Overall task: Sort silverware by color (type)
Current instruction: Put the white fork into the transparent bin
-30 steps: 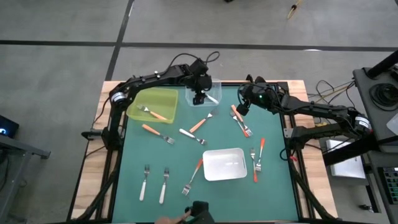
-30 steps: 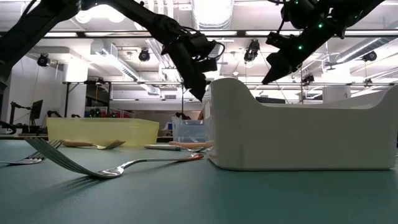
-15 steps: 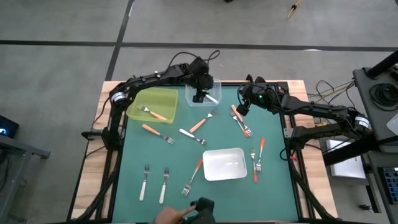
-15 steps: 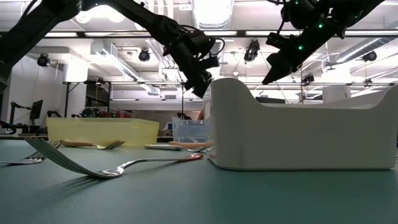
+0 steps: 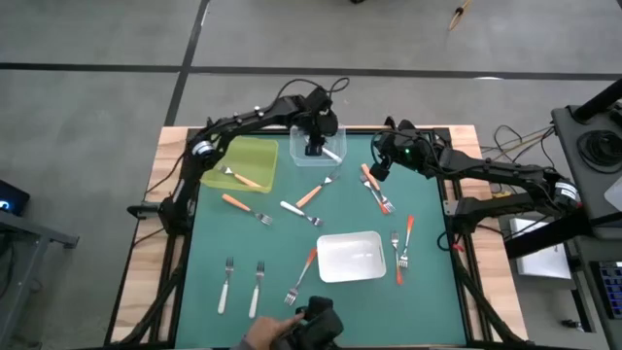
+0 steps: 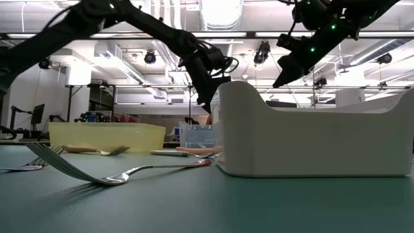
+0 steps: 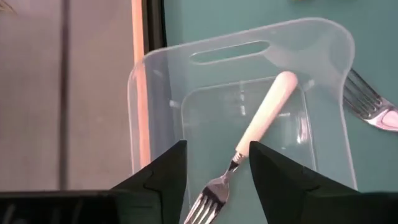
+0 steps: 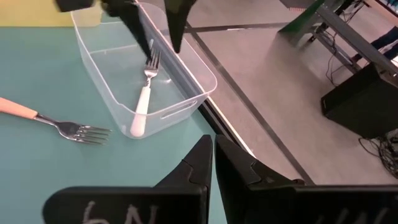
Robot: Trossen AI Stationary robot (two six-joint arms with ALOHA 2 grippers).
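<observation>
This is a robotics lab or workshop hall. Beyond the green-topped wooden table [image 5: 243,243] runs a bare grey concrete floor [image 5: 97,39]. Exposed silver ceiling ducts [image 6: 123,61] and long white strip lights [image 6: 223,10] hang overhead, with black equipment stands [image 6: 16,120] and trailing black cables [image 5: 515,141] around.

Taking the tub [image 5: 350,257] on the desk [image 5: 432,301] as landmark: one fork [image 5: 301,276] lies just left of it, two forks [image 5: 400,251] just right. Two more forks [image 5: 241,286] lie farther left. Behind it, at the desk's far edge, a bin [image 5: 318,146] holds a fork [image 7: 249,149]; a tray [image 5: 239,162] left of that bin holds another fork [image 5: 236,176].
</observation>
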